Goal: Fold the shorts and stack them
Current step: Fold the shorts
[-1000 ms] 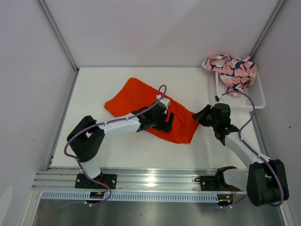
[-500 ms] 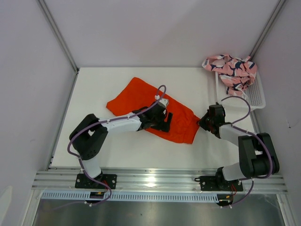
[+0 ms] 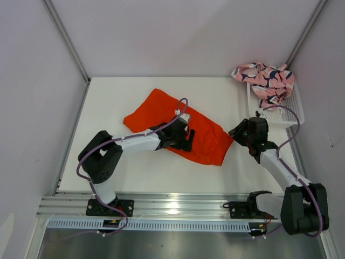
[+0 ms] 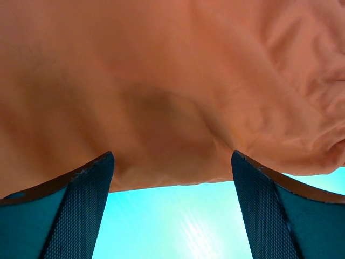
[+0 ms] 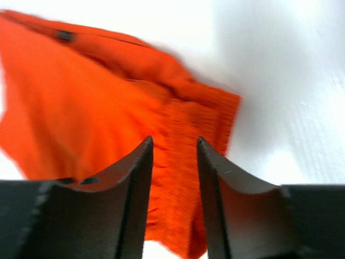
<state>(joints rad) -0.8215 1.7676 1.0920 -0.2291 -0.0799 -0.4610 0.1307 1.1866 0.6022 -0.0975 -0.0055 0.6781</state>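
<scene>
The orange shorts [image 3: 210,143] lie spread out at a slant in the middle of the table. My left gripper [image 3: 188,139] rests low over their middle. In the left wrist view its jaws [image 4: 172,157] are wide open, with orange fabric [image 4: 172,81] just ahead and nothing between them. My right gripper [image 3: 235,132] is at the shorts' right corner. In the right wrist view its fingers [image 5: 174,141] stand a narrow gap apart, empty, above the orange hem [image 5: 199,124]. The pink printed shorts [image 3: 264,78] hang crumpled over the far rim of the basket.
The white mesh basket [image 3: 294,110] stands at the table's right edge, behind my right arm. Walls close the table in at the back and both sides. The arms' rail runs along the near edge.
My right gripper has moved slightly to the right at the shorts' right corner. The orange shorts shifted slightly to the right. The left gripper barely moved.
</scene>
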